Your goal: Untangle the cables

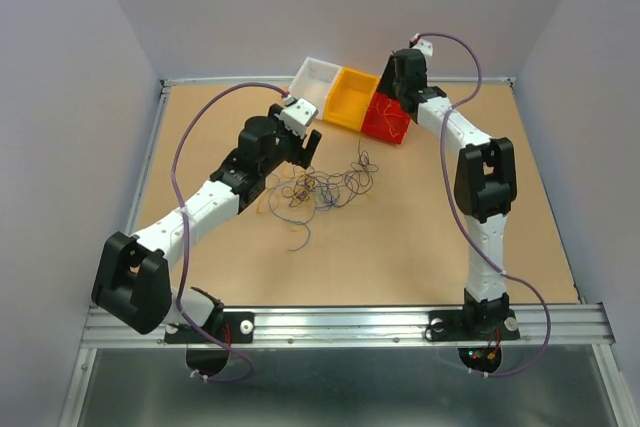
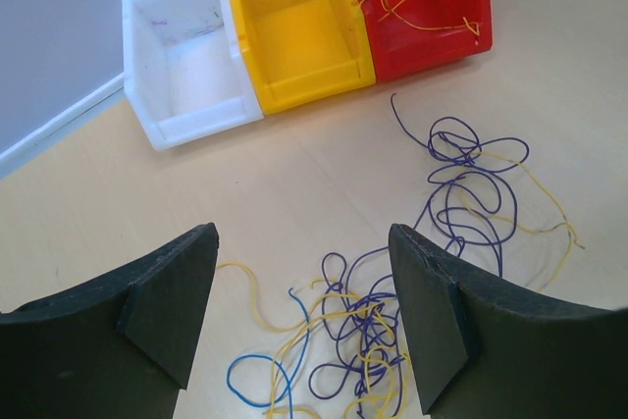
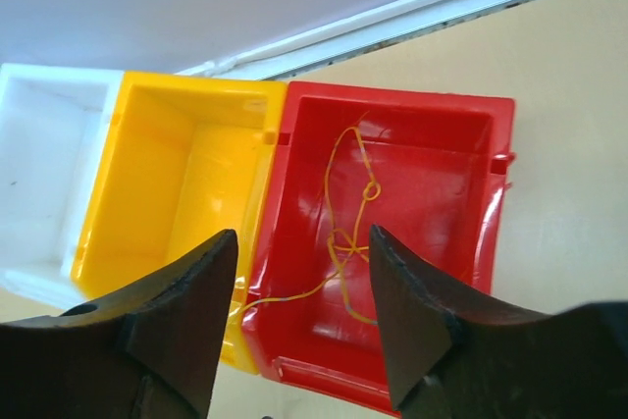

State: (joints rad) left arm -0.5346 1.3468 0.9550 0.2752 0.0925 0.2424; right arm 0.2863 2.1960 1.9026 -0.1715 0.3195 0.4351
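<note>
1. Bare table (image 1: 400,237) right of the cables (image 1: 325,185) is open for passage;
2. white bin (image 1: 318,77), yellow bin (image 1: 352,97) and red bin (image 1: 382,124) block the far edge;
3. right gripper (image 3: 302,237) hangs over the red bin.

Overhead and left wrist over cables (image 2: 365,329)

Three bins stand in a touching row at the far side of the bench (image 1: 420,247): left bin (image 1: 318,80), middle bin (image 1: 352,97), right bin (image 1: 385,119). A loose strand (image 3: 353,233) lies in the right bin. The tangle of cables (image 1: 322,187) lies on the bench in front of the bins. The left arm's fingers (image 2: 167,311) hang over the tangle's far-left edge; the right arm's fingers (image 3: 177,331) hang over the middle and right bins.
</note>
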